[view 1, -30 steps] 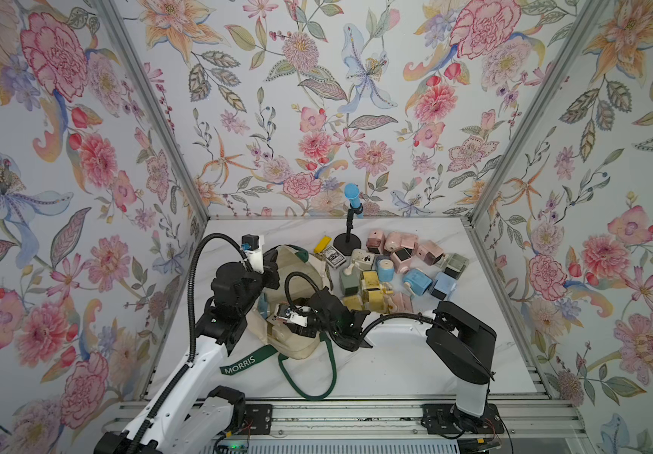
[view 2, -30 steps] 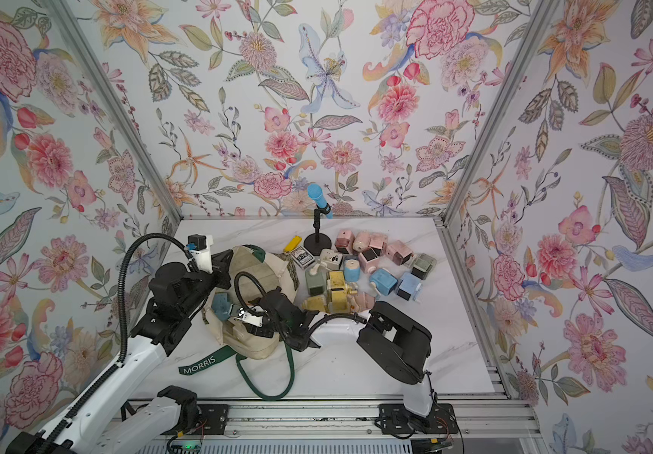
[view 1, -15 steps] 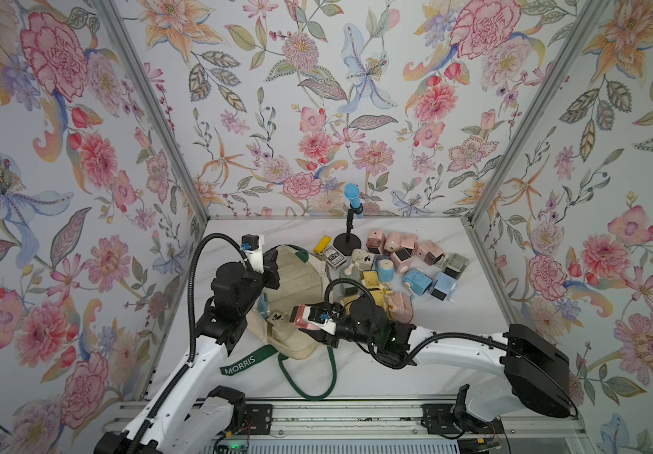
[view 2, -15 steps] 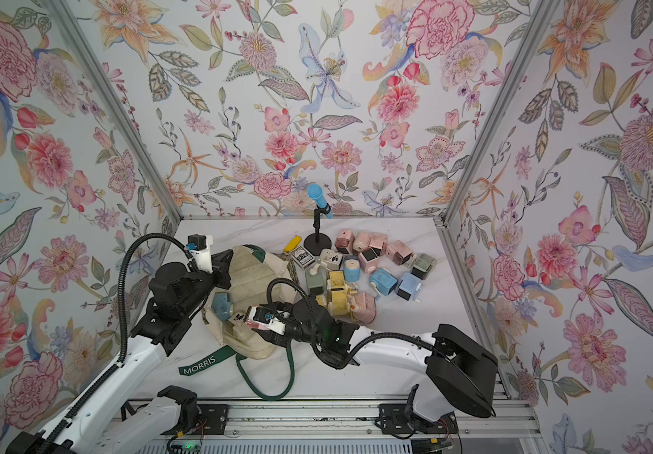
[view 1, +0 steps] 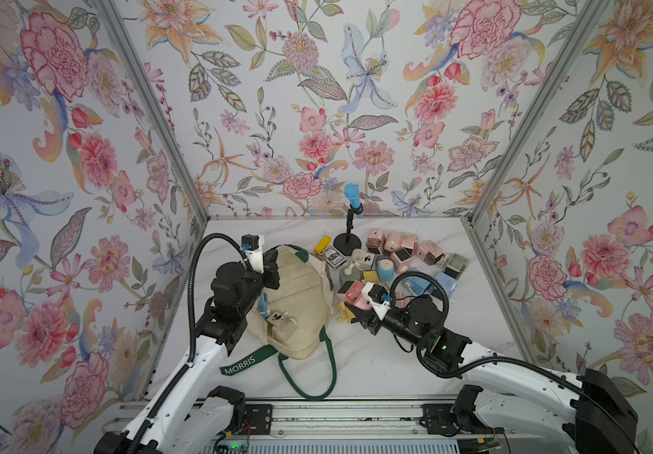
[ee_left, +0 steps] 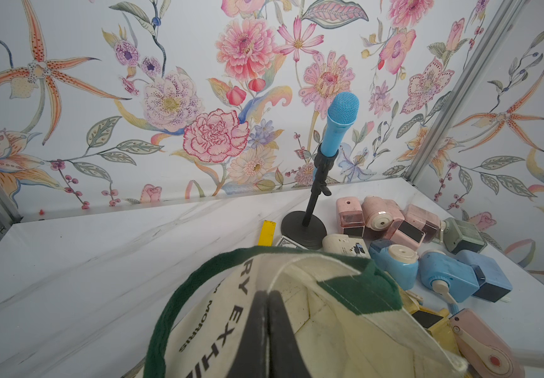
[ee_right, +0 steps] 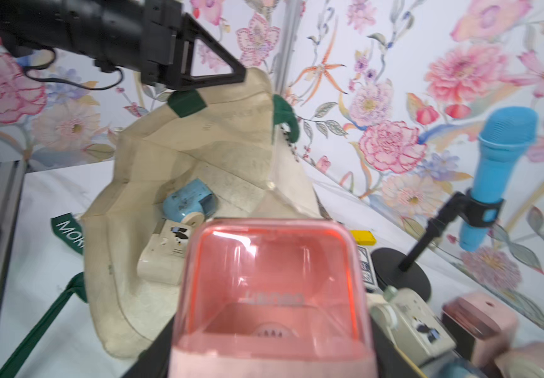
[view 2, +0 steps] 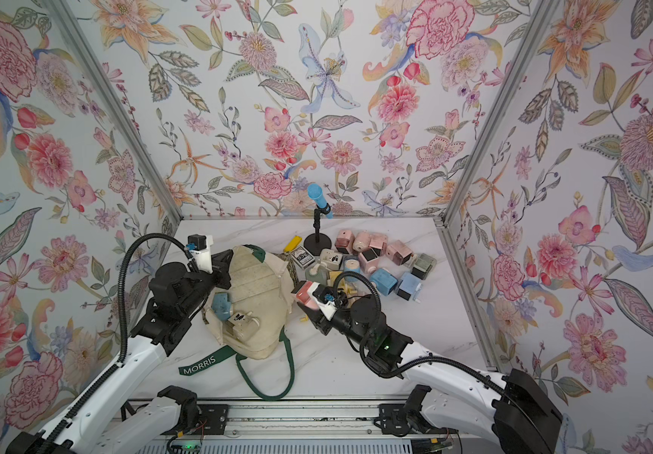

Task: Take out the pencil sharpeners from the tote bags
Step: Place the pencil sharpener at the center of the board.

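Carrying a pink sharpener [view 1: 352, 293] pinched in my right jaws, I am at the edge of the heap [view 1: 399, 243] already out on the desk [view 1: 376, 365]. My left jaws, pressed together on the rim of the tote bag [view 1: 297, 283], hold it open. A blue sharpener [view 2: 222, 304] and a cream sharpener [view 2: 240, 320] lie inside, so I judge at least 2 remain.

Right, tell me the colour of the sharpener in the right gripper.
The sharpener is pale pink with a clear reddish drawer; the right wrist view shows it best.

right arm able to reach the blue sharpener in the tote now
Probably not yet: right gripper is shut on a pink sharpener. The left gripper holds the tote open, so the blue sharpener lies exposed.
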Available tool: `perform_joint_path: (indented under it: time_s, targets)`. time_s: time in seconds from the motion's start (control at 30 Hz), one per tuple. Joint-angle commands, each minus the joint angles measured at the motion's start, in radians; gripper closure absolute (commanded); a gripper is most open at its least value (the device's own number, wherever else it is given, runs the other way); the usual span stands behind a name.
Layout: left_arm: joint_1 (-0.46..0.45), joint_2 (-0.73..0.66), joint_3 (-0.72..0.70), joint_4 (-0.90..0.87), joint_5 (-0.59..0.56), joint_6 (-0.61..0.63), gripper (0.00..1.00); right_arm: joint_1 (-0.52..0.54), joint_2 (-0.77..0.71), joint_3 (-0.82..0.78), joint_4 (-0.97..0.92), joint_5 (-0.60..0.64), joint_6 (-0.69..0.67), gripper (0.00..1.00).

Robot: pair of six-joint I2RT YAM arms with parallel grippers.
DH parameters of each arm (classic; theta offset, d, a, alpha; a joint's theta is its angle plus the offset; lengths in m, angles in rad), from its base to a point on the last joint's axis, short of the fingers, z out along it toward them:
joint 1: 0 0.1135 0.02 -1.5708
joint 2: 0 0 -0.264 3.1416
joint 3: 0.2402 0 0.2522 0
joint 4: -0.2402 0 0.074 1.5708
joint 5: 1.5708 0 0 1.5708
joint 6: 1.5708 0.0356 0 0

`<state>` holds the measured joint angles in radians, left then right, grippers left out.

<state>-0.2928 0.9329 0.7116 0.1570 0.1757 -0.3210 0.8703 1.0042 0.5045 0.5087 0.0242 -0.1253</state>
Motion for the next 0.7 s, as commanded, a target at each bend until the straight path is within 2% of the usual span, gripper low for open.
perform_joint_path:
  time_s: [0.0,0.2,0.37,0.53,0.67]
  targets:
    - [0.001,-0.005,0.02,0.02,-0.003,0.012,1.0,-0.044,-0.071,-0.028,-0.04,0.117,0.103,0.64]
    - [0.0,-0.003,0.02,0.019,-0.002,0.011,1.0,-0.149,-0.15,-0.07,-0.203,0.325,0.234,0.63]
    - [0.001,-0.006,0.019,0.016,-0.007,0.014,1.0,-0.317,-0.152,-0.079,-0.355,0.401,0.36,0.63]
    - [0.0,-0.004,0.019,0.018,-0.006,0.013,1.0,-0.447,-0.134,-0.124,-0.38,0.335,0.453,0.63]
    - [0.001,-0.002,0.02,0.016,-0.002,0.013,1.0,-0.493,-0.077,-0.123,-0.417,0.311,0.494,0.62]
